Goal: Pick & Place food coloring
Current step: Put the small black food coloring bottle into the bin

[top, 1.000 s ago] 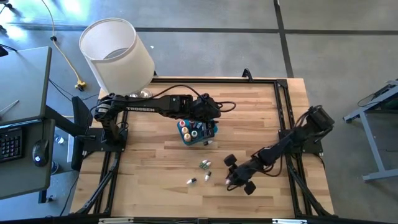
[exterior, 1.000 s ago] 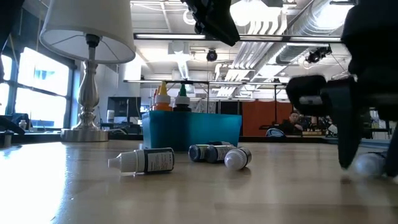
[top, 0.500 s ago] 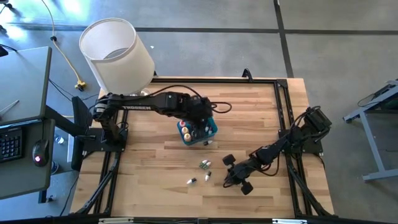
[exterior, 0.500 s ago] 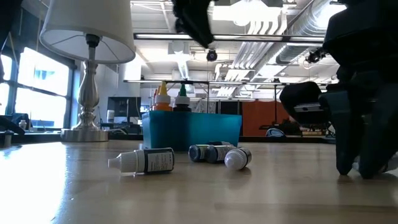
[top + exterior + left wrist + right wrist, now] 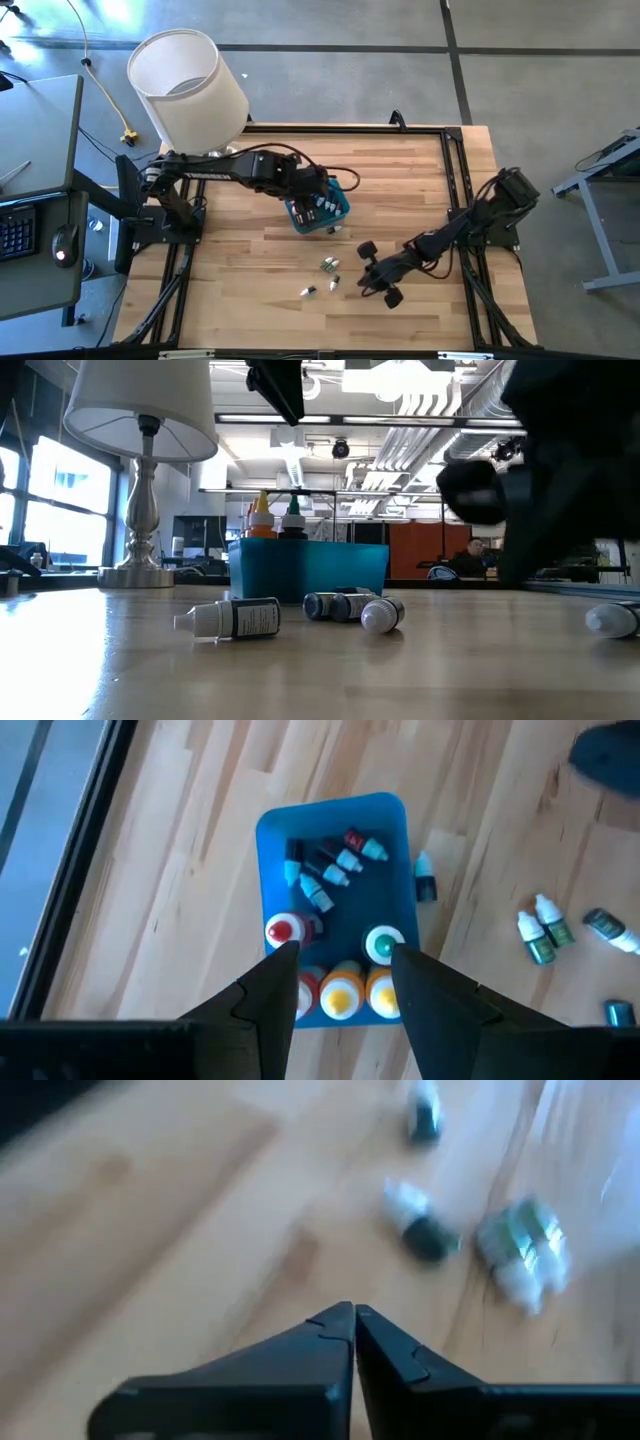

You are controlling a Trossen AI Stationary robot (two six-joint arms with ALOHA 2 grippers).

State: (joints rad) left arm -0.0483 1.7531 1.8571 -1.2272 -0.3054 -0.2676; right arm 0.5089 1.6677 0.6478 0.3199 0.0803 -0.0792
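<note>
Since the earlier frames, right gripper (image 5: 372,283) has closed its fingers tip to tip and lifted; the wrist view shows nothing between them. A white-capped bottle (image 5: 612,620) lies on the table (image 5: 240,260) below it, so the grasp appears, on judgement, to have missed. Left gripper (image 5: 310,190) has drawn back toward its base side and now hangs above the bin (image 5: 341,209), fingers partly apart, holding nothing.

Progress: the bin holds several bottles (image 5: 330,870) lying flat and a row of upright ones (image 5: 342,992) at one wall. One dark bottle (image 5: 425,885) lies just outside the bin's wall. Outstanding: a loose cluster (image 5: 330,265) between bin and right gripper, and a pair (image 5: 320,288) nearer the front edge. Roughly half remains, on judgement.

Clearance: open wood lies all round the loose bottles. The lamp (image 5: 188,75) stands at the far left corner, well apart. The black frame rail (image 5: 455,190) runs near the right arm's elbow. The bin's interior is filling; its upright row narrows the drop space.
</note>
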